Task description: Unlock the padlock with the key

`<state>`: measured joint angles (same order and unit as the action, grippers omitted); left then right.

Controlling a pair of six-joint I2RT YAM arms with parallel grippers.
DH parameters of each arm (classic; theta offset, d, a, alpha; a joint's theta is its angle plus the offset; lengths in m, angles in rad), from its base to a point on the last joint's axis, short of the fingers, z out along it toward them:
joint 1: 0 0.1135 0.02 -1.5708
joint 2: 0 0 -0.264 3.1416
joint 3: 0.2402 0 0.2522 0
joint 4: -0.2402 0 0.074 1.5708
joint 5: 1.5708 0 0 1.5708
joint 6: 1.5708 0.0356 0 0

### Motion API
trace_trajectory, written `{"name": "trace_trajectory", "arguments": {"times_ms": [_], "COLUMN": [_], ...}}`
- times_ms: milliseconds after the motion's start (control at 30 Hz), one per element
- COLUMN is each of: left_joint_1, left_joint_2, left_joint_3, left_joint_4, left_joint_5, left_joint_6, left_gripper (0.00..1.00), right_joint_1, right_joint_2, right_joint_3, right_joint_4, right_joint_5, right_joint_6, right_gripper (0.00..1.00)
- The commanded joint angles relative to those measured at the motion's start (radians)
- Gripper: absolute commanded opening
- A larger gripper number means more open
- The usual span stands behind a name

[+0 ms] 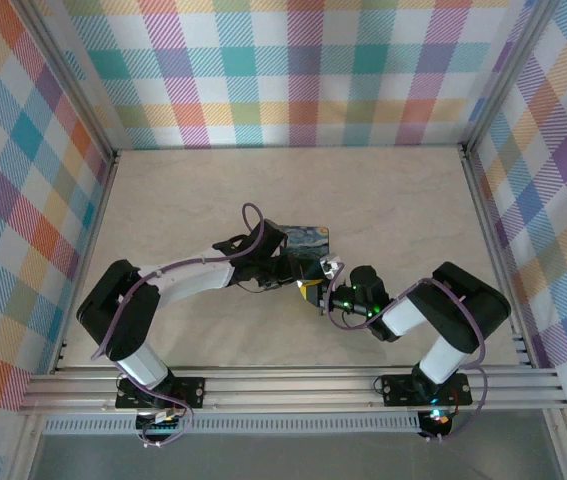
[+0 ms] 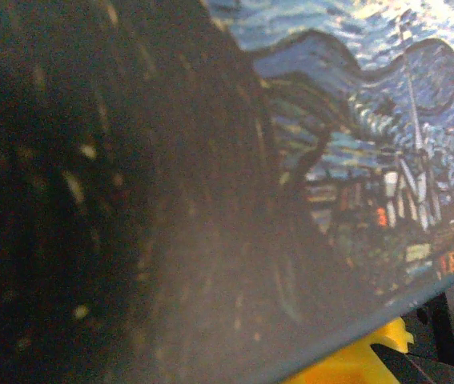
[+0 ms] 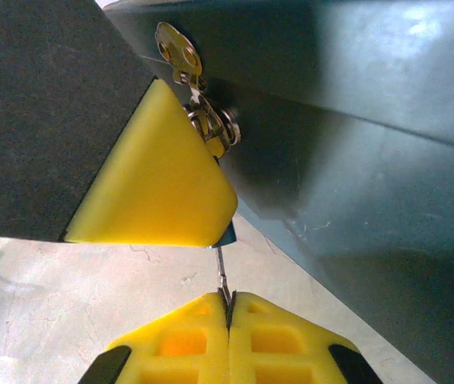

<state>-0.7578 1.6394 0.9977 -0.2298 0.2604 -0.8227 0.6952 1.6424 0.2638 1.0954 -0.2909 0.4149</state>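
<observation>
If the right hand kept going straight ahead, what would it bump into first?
Probably the padlock: the key pinched in the right hand points at that tiny blue bit, peeking out by the left hand's yellow finger. Depth is hard to judge.

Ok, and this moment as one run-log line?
right gripper: shut on key | padlock: blue edge behind left gripper pad | left grip: unclear | box: just behind
</observation>
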Motion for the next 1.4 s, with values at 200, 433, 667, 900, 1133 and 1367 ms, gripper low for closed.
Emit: {"name": "trace_trajectory", "arguments": {"times_ms": [200,433,667,900,1133,1367], "left_joint_1": [-0.013,-0.014,-0.014,-0.013,-0.012,-0.009], "left_joint_2": [0.027,0.028,0.034,0.038,0.051,0.062], "left_joint_3": [-0.013,-0.023,-0.027,-0.021,-0.014,-0.005], "left_joint_4": [0.017,0.03,0.043,0.041,0.041,0.041], "left_joint_5": [-0.035,-0.043,-0.052,-0.079,-0.101,-0.11], "left_joint_6": [-0.011,-0.019,-0.026,-0.026,-0.027,-0.027], "left_gripper": [0.18,0.18,0.18,0.18,0.19,0.19], "right_joint_1": [0.024,0.026,0.031,0.035,0.035,0.035], "right_joint_2": [-0.022,-0.035,-0.038,-0.029,-0.033,-0.043], "right_joint_3": [0.019,0.018,0.018,0.008,0.003,-0.005], "right_joint_4": [0.172,0.156,0.126,0.139,0.124,0.11], "right_joint_5": [-0.055,-0.051,-0.05,-0.042,-0.037,-0.028], "right_joint_6": [0.051,0.077,0.085,0.092,0.095,0.102], "right_gripper": [0.0,0.0,0.0,0.0,0.0,0.0]}}
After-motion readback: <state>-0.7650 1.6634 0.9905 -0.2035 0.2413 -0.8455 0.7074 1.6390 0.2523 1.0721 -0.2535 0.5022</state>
